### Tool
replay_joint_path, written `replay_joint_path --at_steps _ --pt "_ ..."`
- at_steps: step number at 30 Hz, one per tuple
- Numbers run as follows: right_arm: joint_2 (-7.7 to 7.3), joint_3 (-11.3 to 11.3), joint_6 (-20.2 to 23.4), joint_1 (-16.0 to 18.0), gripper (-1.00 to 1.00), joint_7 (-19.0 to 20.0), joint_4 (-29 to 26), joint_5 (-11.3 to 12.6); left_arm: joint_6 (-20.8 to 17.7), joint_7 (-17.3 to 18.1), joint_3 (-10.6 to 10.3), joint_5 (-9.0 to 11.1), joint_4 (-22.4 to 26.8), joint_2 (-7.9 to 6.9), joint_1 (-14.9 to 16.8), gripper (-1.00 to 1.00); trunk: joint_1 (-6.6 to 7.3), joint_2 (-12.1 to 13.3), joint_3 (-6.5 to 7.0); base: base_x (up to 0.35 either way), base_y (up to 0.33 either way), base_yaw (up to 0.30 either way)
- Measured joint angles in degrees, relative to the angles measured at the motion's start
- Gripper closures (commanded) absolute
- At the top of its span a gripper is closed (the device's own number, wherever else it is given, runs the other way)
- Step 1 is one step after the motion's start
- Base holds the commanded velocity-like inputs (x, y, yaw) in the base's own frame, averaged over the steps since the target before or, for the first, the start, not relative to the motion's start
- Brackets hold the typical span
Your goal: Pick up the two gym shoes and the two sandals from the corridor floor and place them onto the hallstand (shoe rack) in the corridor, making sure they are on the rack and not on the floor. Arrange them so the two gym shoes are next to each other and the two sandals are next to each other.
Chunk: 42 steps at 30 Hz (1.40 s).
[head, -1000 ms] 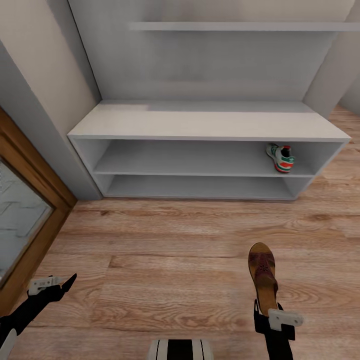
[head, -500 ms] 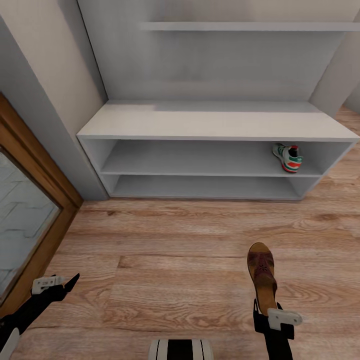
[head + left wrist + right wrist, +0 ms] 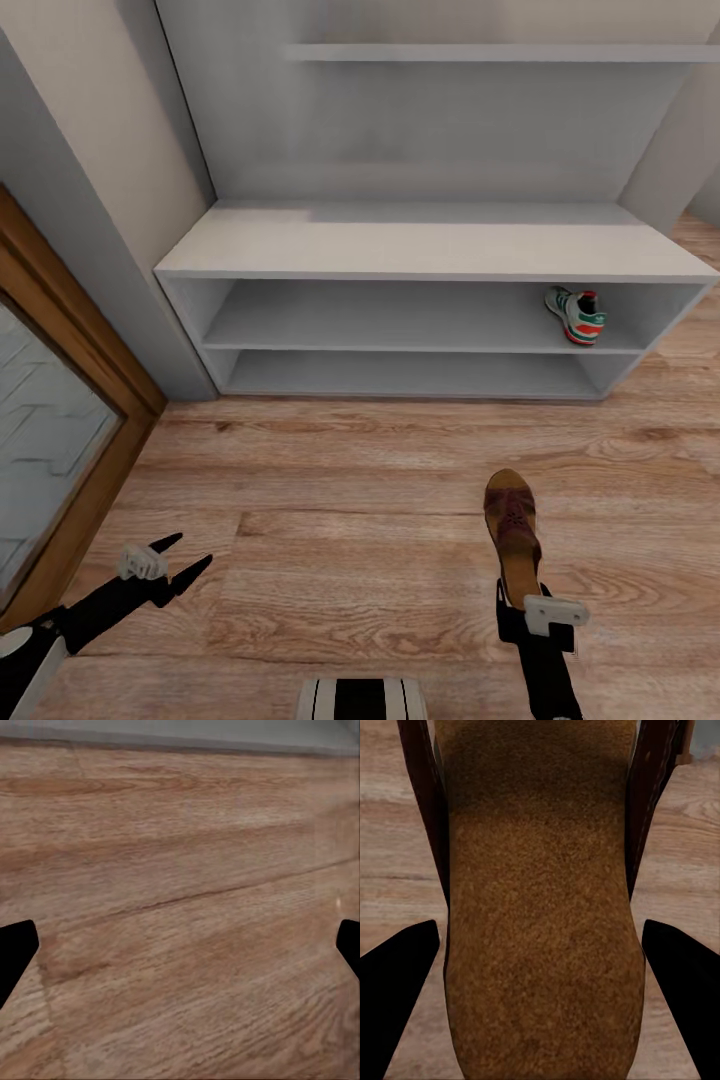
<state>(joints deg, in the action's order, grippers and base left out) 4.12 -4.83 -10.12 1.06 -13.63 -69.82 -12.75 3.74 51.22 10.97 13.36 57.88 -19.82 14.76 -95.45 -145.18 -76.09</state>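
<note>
The right pincer (image 3: 522, 608) grips a sandal (image 3: 512, 535) by its heel end, the toe pointing ahead of it toward the rack (image 3: 430, 250). In the right wrist view the tan insole (image 3: 540, 915) runs between the two fingers (image 3: 401, 975), with dark straps either side. The left pincer (image 3: 172, 562) hangs released over bare floor (image 3: 330, 480), holding nothing. One gym shoe (image 3: 577, 316) already sits on the rack's upper shelf, far ahead and slightly right of the right pincer. The step in hand looks like carrying this sandal to the rack. Next, the pincer must reach forward and set the sandal on a tier, with room beside it for its mate, apart from the gym shoe's spot.
</note>
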Motion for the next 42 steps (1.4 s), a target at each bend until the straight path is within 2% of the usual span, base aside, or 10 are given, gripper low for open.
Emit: replay_joint_path --at_steps 4,11,18,21,22,25,26,29,33,42 --pt "-0.04 1.0 0.1 0.2 1.00 0.1 -0.3 0.0 0.0 4.9 -0.3 0.0 1.8 -0.20 0.0 -1.00 0.00 0.0 0.00 0.000 0.002 0.000" --pt "0.09 2.2 0.2 0.4 1.00 0.2 -0.9 -0.1 0.4 8.3 1.2 -0.1 3.3 0.01 0.2 -1.00 0.00 0.0 0.00 0.000 0.000 0.000" --pt "-0.07 4.0 6.4 -0.1 1.00 0.2 -6.4 -0.1 0.2 10.6 6.9 0.6 9.6 -0.35 1.9 -1.00 0.00 0.0 0.00 0.000 0.000 0.000" --pt "0.11 5.3 8.4 -0.2 1.00 0.4 -7.7 -0.1 -0.2 12.9 12.6 1.7 14.3 -0.38 1.8 -1.00 0.00 0.0 0.00 0.000 0.000 0.000" --pt "0.11 5.3 8.4 -0.2 1.00 0.4 -7.7 -0.1 -0.2 12.9 12.7 1.7 14.3 -0.37 1.8 -1.00 0.00 0.0 0.00 0.000 0.000 0.000" --pt "0.19 7.1 9.4 -0.3 1.00 0.3 -8.4 0.1 -0.7 17.4 18.1 2.9 17.2 -0.26 1.1 -1.00 0.00 0.0 0.00 0.000 0.000 0.000" --pt "0.19 7.1 9.4 -0.3 1.00 0.2 -8.4 0.1 -0.7 17.5 18.2 2.9 17.2 -0.26 1.1 -1.00 0.00 0.0 0.00 0.000 0.000 0.000" --pt "0.23 8.2 9.9 -0.4 1.00 0.2 -8.4 0.4 -1.0 22.4 21.4 3.3 18.9 -0.33 0.8 -1.00 0.00 0.0 0.00 0.000 0.000 0.000" --pt "0.29 8.8 9.8 -0.4 1.00 0.1 -7.8 0.6 -1.5 25.4 23.4 3.5 20.0 -0.44 0.6 -1.00 0.00 0.0 0.00 0.000 0.000 0.000" --pt "0.36 9.4 9.4 -0.5 1.00 -0.1 -7.0 0.6 -2.0 27.6 24.9 3.8 21.0 -0.38 0.6 -1.00 0.00 0.0 0.00 0.000 0.000 0.000"
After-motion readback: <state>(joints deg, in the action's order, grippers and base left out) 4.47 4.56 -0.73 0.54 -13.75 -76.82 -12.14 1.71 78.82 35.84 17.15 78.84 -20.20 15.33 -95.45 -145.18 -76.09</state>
